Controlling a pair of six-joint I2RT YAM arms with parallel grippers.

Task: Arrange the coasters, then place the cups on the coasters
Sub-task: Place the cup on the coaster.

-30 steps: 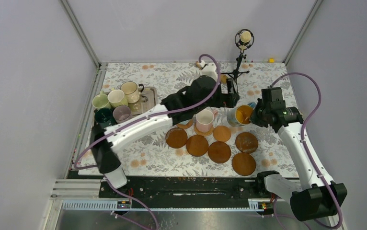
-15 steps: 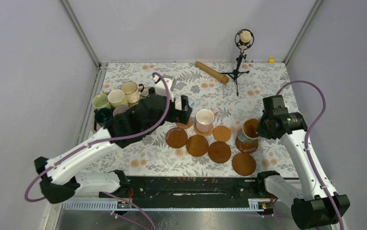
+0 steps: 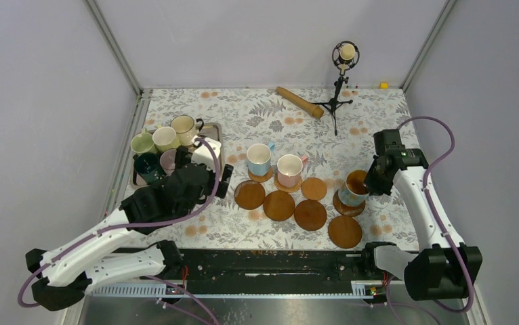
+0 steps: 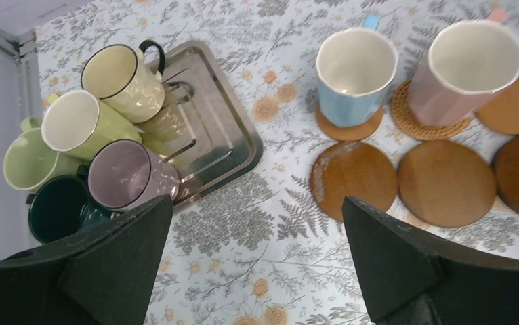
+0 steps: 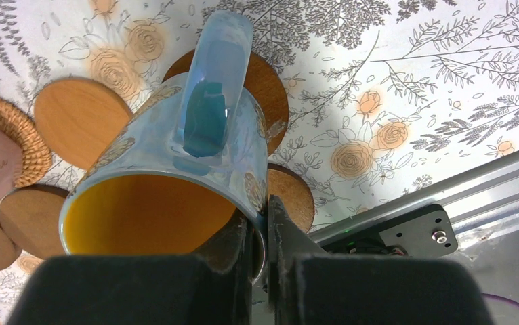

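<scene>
My right gripper [image 3: 372, 183] [image 5: 265, 203] is shut on the rim of the blue cup with the yellow inside [image 3: 354, 187] [image 5: 175, 169]. That cup is over a dark coaster [image 3: 345, 204] at the right. A light blue cup [image 3: 259, 159] [image 4: 355, 68] and a pink cup [image 3: 288, 169] [image 4: 470, 71] each stand on a coaster. Several bare coasters [image 3: 279, 205] [image 4: 446, 179] lie in front of them. My left gripper [image 3: 224, 179] [image 4: 257, 203] hangs open and holds nothing, between the coasters and the tray [image 3: 213, 139]. Several cups [image 3: 165, 138] [image 4: 131, 172] crowd the tray's left side.
A wooden rolling pin [image 3: 299, 101] and a microphone on a small tripod [image 3: 341, 68] stand at the far side. Grey walls close in left, right and behind. A black rail [image 3: 263, 261] runs along the near edge.
My left arm drew back from the far middle toward the near left, uncovering the light blue cup on its coaster. My right arm brought the blue cup down over the dark coaster.
</scene>
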